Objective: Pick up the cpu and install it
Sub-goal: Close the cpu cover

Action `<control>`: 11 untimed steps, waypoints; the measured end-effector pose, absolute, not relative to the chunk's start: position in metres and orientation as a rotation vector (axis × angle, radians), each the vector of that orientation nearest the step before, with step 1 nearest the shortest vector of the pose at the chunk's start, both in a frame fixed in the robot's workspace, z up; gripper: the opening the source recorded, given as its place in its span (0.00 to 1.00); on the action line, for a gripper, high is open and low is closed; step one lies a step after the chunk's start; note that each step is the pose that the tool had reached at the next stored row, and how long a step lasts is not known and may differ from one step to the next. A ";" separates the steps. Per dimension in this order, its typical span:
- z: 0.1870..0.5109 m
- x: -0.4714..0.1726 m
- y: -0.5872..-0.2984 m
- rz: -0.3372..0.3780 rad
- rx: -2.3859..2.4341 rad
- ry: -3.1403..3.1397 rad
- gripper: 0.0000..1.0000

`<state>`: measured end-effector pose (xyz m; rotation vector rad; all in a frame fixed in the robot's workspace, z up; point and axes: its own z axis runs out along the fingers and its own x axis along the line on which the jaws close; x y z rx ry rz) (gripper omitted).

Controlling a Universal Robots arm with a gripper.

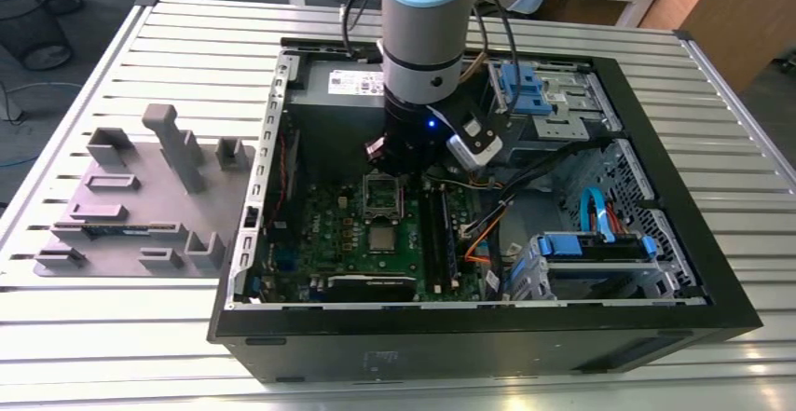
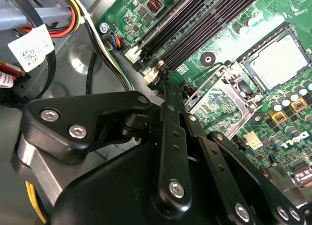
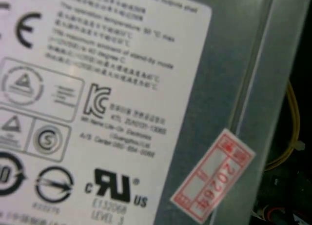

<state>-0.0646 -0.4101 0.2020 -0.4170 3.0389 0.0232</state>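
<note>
The tool [image 2: 166,91], seemingly closed on nothing, is held low over the motherboard [image 2: 253,12] just beside the hinged frame [image 2: 219,102], which is swung open so that the cpu [image 2: 279,60], lying flat in its socket, is exposed.

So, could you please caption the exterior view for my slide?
Gripper low inside the open computer case, near the cpu on the motherboard.
</note>
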 end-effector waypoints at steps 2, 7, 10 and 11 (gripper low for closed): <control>0.202 -0.065 -0.410 0.022 -0.417 3.039 0.11; 0.205 -0.065 -0.410 0.017 -0.417 3.038 0.11; 0.210 -0.065 -0.410 0.016 -0.417 3.037 0.11; 0.211 -0.065 -0.410 0.016 -0.417 3.037 0.11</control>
